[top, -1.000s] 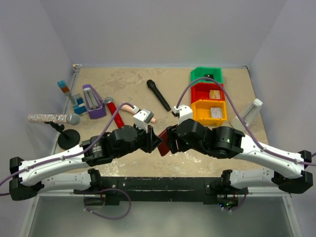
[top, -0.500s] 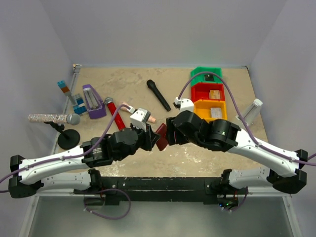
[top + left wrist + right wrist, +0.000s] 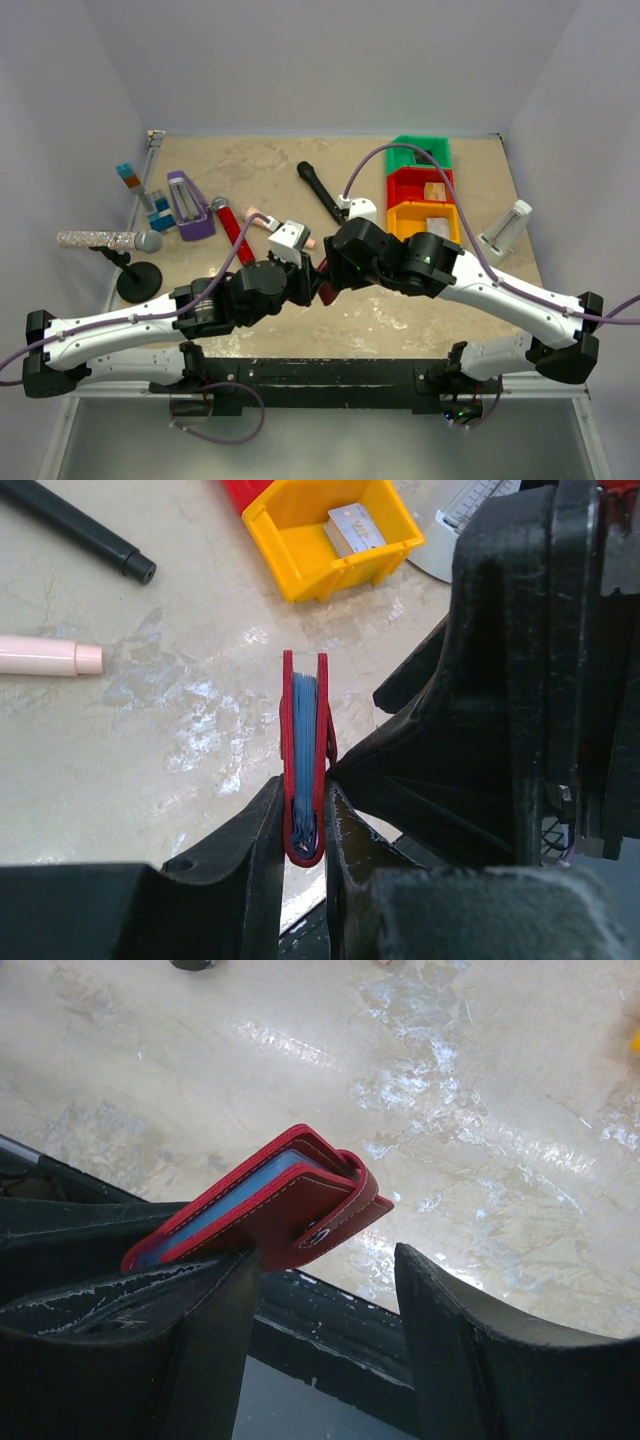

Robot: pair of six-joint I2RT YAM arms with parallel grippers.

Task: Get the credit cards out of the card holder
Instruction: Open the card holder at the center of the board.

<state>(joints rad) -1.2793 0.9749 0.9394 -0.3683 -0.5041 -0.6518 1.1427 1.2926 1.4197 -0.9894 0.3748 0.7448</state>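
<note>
We see the left gripper (image 3: 303,825) shut tight on the card holder (image 3: 305,765). Its two fingers (image 3: 250,860) press on the red covers from both sides, down by the fold. The card holder stands on its thin edge and is held up over the table (image 3: 130,750), near the middle, in front of both arms. It is nearly closed. Between the red covers we see the blue sleeves (image 3: 304,710).

The right gripper (image 3: 328,1260) is wide open and has hold of nothing. It sits right up against the card holder, and the little red tab (image 3: 335,1225) pokes out into the gap between its fingers. One finger (image 3: 200,1310) is just beside the holder, but we cannot tell if it touches it.

From above, the two grippers meet and hide most of the card holder; only a small dark red bit shows.

Farther back on the table is a yellow bin (image 3: 300,575). A silver-grey card (image 3: 352,527) lies in it. A red bin (image 3: 408,186) behind it holds a tan card (image 3: 434,190).
</note>
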